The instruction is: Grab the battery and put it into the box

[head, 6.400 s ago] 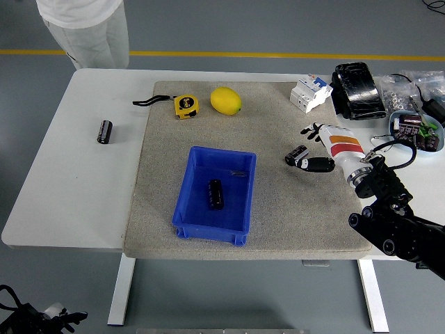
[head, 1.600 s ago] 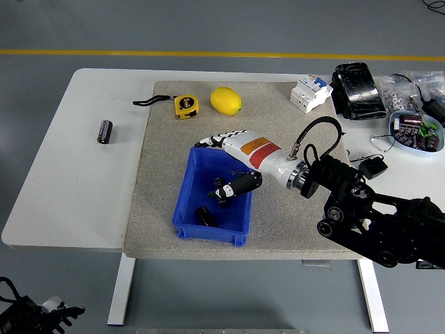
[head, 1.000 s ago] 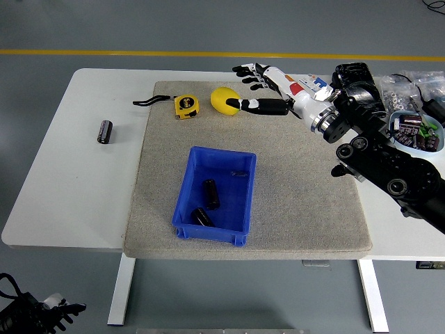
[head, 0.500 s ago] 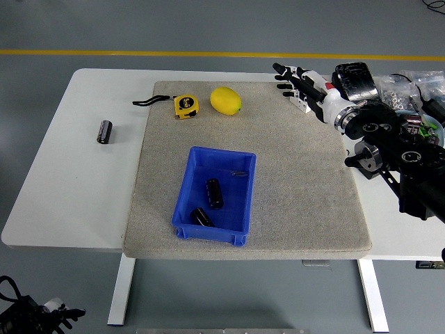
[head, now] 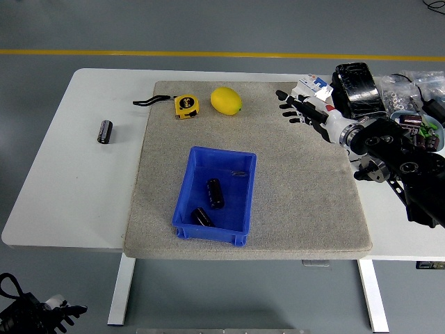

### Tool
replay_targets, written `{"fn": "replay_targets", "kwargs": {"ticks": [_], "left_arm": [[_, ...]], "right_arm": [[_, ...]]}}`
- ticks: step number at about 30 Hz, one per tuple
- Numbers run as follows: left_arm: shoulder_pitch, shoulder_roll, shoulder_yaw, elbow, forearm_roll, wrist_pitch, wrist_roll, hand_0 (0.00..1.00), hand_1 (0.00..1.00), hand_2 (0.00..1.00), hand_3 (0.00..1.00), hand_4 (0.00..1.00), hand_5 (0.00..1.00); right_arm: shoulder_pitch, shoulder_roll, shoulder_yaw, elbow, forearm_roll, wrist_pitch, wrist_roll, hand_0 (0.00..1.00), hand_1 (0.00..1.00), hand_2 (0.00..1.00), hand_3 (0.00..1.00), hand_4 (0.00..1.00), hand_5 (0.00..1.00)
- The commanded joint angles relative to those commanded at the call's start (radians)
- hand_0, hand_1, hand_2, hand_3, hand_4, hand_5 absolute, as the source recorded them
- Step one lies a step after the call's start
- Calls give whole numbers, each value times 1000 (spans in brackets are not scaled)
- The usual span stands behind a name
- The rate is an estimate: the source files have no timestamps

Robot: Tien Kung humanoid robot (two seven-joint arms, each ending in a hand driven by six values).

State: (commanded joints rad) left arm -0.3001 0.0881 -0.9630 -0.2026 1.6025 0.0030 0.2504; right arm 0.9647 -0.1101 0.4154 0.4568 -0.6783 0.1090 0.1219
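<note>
A white table (head: 66, 188) is carrying a grey mat (head: 299, 188), on which a blue box (head: 242, 202) is sitting near the front edge. Two dark batteries are lying inside the box: one battery (head: 215, 193) at its centre, a second battery (head: 201, 216) against the near-left corner. A third battery (head: 104, 131) is resting on the bare tabletop, well apart to the left of the mat. The right hand (head: 303, 110) is reaching in from the right over the mat's far right corner, its fingers (head: 286, 95) spread and extended, gripping nothing. Just beyond it a white circuit breaker (head: 314, 86) is standing. A yellow tape measure (head: 185, 105) and a lemon (head: 226, 100) are lying side by side along the mat's far edge. A black device (head: 357, 89) and a tray of small parts (head: 417, 129) are sitting at the table's right end.
</note>
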Motion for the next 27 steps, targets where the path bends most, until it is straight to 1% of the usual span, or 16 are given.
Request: {"fn": "replay_targets", "kwargs": {"ticks": [5, 6, 13, 15, 19, 22, 27], "left_arm": [[6, 0, -1, 1, -1, 1, -1, 557, 515, 601, 598, 585, 636], [7, 0, 0, 1, -2, 1, -1, 557, 516, 601, 599, 584, 635], [16, -1, -6, 1, 2, 2, 0, 557, 517, 603, 598, 585, 636], [16, -2, -4, 1, 0, 2, -1, 557, 517, 603, 598, 585, 636], [15, -1, -2, 1, -5, 3, -1, 557, 518, 602, 598, 584, 636], [15, 0, 4, 1, -9, 1, -1, 557, 518, 602, 598, 584, 636], [14, -2, 1, 1, -6, 2, 0, 556, 518, 603, 598, 584, 635]], "right_arm": [[-10, -1, -27, -29, -66, 11, -6, 889, 843, 856, 861, 998, 863], [-12, -1, -31, -33, -90, 10, -4, 884, 840, 845, 847, 998, 870], [-17, -2, -32, -30, -294, -5, 39, 878, 837, 835, 840, 998, 872], [-16, -3, -29, -29, -320, -5, 44, 878, 837, 835, 840, 998, 872], [-13, -4, -24, -31, -332, -7, 49, 876, 833, 834, 838, 998, 877], [-12, -7, -20, -34, -354, -16, 57, 876, 833, 834, 838, 998, 877], [-5, -7, -11, -35, -463, -49, 82, 875, 833, 834, 833, 998, 880]]}}
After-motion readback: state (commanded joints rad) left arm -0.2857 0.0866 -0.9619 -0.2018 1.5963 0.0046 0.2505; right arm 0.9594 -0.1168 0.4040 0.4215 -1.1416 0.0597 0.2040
